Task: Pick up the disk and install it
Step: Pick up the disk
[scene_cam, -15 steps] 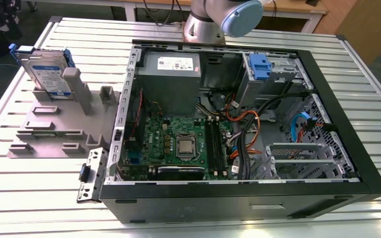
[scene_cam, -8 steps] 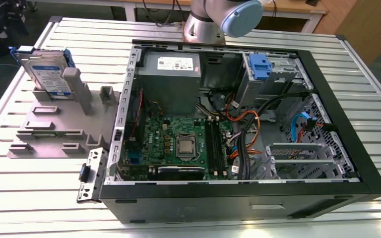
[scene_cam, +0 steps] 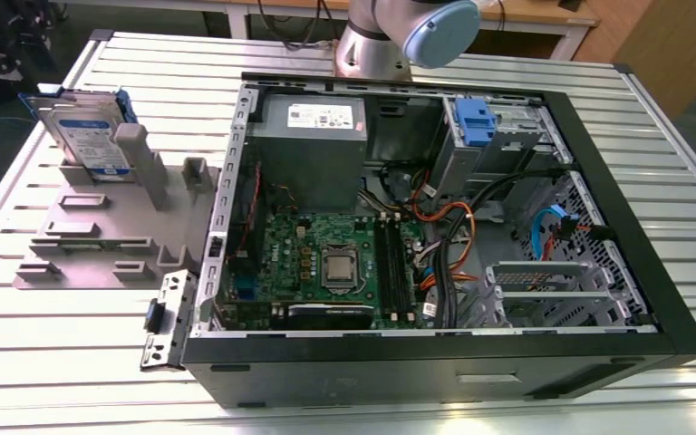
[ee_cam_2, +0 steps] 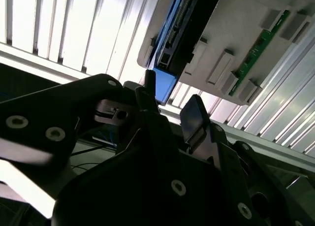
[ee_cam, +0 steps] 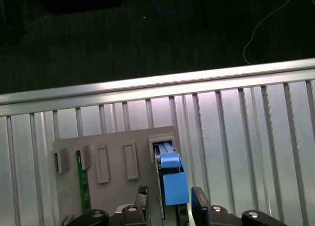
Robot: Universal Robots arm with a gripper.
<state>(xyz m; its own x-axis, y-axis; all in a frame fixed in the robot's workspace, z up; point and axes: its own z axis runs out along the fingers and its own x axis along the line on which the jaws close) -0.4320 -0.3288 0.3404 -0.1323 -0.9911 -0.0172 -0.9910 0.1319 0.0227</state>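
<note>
The disk (scene_cam: 88, 136) stands on edge in a slot of the grey holder plate (scene_cam: 94, 231) at the exterior view's left, beside the open computer case (scene_cam: 445, 208). Its white-and-blue label faces outward. In the first wrist view its blue end tab (ee_cam: 173, 181) points toward my gripper (ee_cam: 170, 204). The two dark fingers (ee_cam: 142, 199) are spread on either side of the tab without touching it. In the second wrist view the blue tab (ee_cam_2: 165, 85) lies just beyond the open gripper (ee_cam_2: 170, 105). Nothing is held.
A blue caddy (scene_cam: 475, 122) sits in the drive bay at the case's far corner, next to the grey power-supply box (scene_cam: 312, 136). A green board (ee_cam: 82, 186) stands in another holder slot. The ribbed metal table (scene_cam: 58, 362) ends at a dark floor (ee_cam: 147, 34) beyond the holder.
</note>
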